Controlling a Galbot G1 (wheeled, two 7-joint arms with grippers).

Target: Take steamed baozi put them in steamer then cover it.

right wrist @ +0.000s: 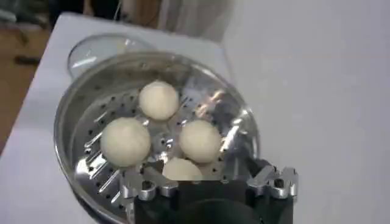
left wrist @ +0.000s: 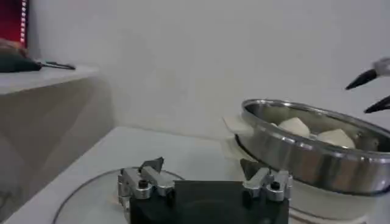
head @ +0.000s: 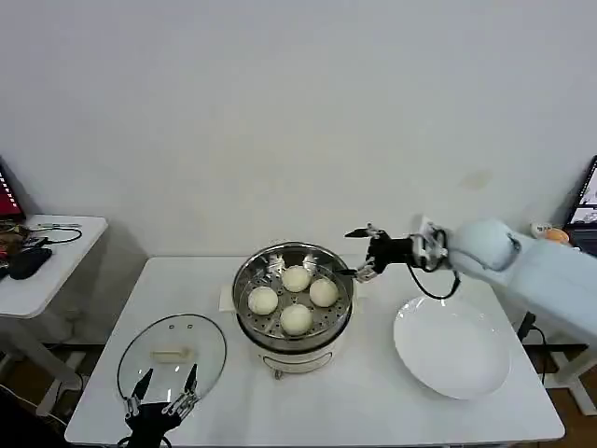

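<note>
Several off-white steamed baozi (head: 296, 278) (right wrist: 125, 141) lie in the shiny steamer (head: 244, 280) (right wrist: 67, 115) on its white pot base at the table's middle. My right gripper (head: 354, 254) (right wrist: 207, 176) hangs open and empty just right of the steamer's rim, a little above it. The glass cover (head: 173, 353) (left wrist: 85, 198) (right wrist: 100, 45) with its white handle lies flat on the table left of the steamer. My left gripper (head: 168, 378) (left wrist: 201, 170) stands open over the cover's near edge, holding nothing. From there I also see the steamer (left wrist: 304, 155) with baozi (left wrist: 295, 126).
An empty white plate (head: 454, 347) lies right of the steamer under my right arm. A side table (head: 42, 266) with cables and dark objects stands at the far left. A white wall runs behind the table.
</note>
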